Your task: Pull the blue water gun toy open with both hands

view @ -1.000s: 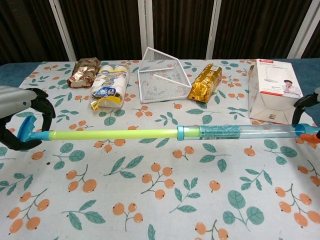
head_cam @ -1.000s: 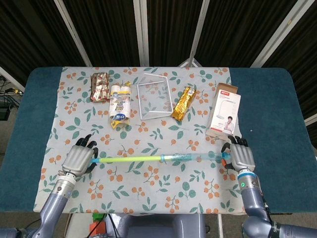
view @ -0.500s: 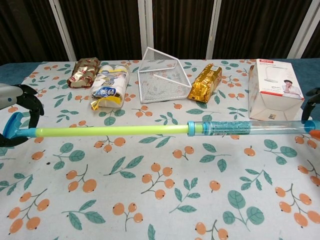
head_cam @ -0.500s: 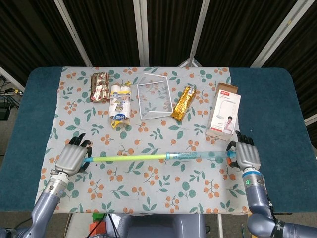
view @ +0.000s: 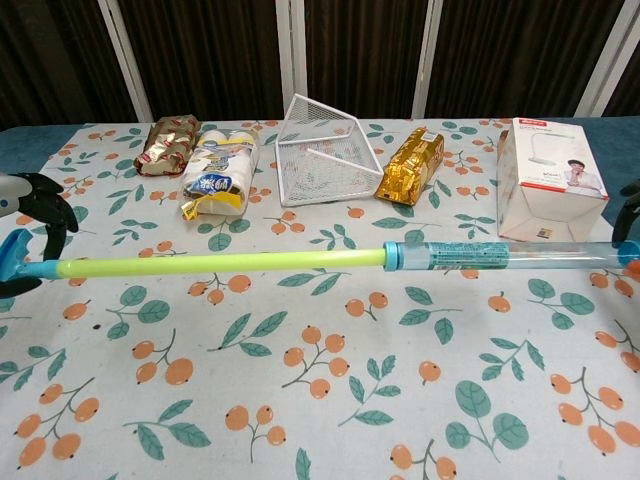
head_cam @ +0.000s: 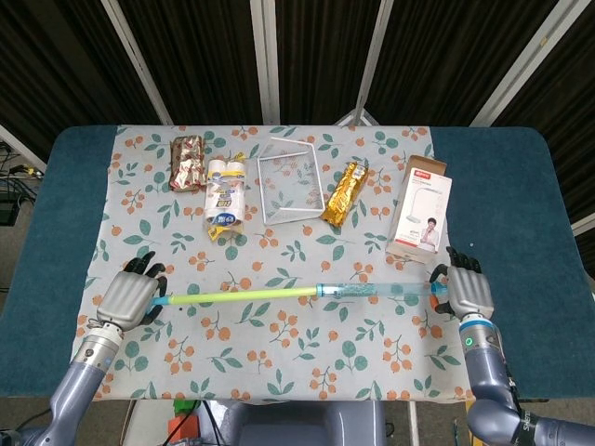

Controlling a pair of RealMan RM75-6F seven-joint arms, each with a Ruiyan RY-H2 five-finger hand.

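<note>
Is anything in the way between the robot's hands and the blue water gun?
Nothing visible. The left hand already holds the handle end of the water gun, and the right hand holds the clear tube end. No other item touches it.

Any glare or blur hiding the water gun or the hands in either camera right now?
Head view: even light, sharp; the blue water gun toy with its yellow-green rod and clear barrel reads cleanly between left hand and right hand. Chest view: no glare on the barrel, but both hands are cropped at the frame edges.

blue table [head_cam: 521, 186], floral tablecloth [head_cam: 279, 344], dark curtains [head_cam: 204, 56]
</note>
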